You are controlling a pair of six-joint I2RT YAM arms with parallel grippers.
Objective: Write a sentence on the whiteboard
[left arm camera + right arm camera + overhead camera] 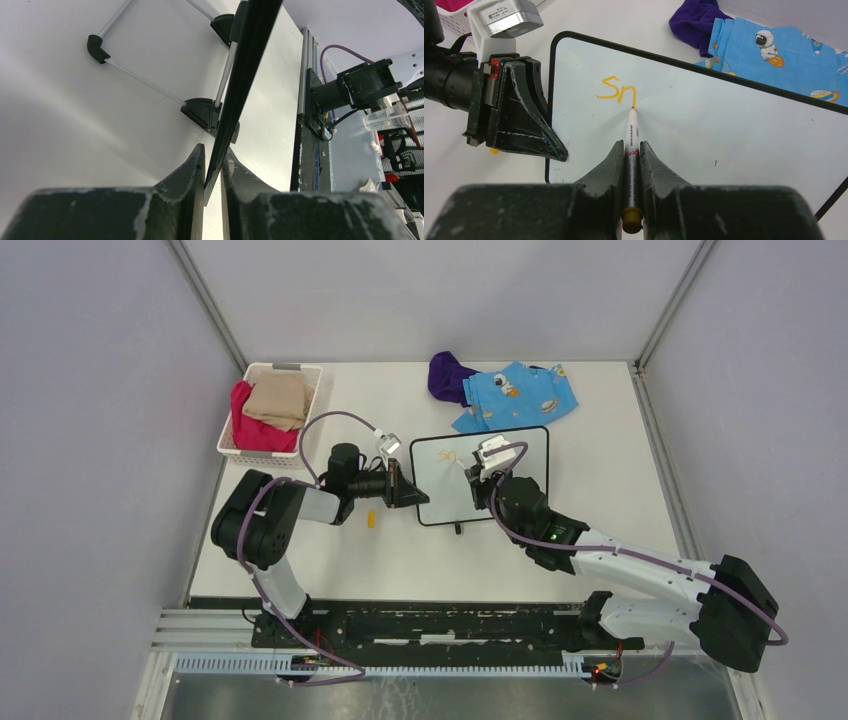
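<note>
Fingers of the right gripper [631,148] are pressed narrow on a white-barrelled marker [632,131]. It lies lengthwise in the slot between them, butt toward the wrist and nib well out past the fingertips. That overhang probably lets the nib reach the surface while the black pads ride clear of it, and it leaves the stroke in plain sight of the wrist camera. The nib touches the whiteboard [724,130] at the foot of the last stroke, in the board's far-left part. The sentence [616,90] so far is only an orange "Sn", so I judge the writing barely begun, with most of the white surface to the right of it bare. The fingers of the left gripper [214,150] are pinched on the whiteboard's left edge, with the thin black frame running up between them. It grips toward the near end of that edge, nearer than the letters and out of the pen's path. This looks like a brace: a light board would likely slide or rock under the nib's push. Whether the whiteboard lies flat or tilts on the table [600,540] I cannot tell. A small yellow piece [371,520] lies just left of the whiteboard's near-left corner, possibly the pen cap. A blue patterned cloth [515,395] sits just beyond the whiteboard's far edge, with a purple cloth [447,375] beside it. A white basket [258,372] of folded fabric stands well off the whiteboard's far-left side.
</note>
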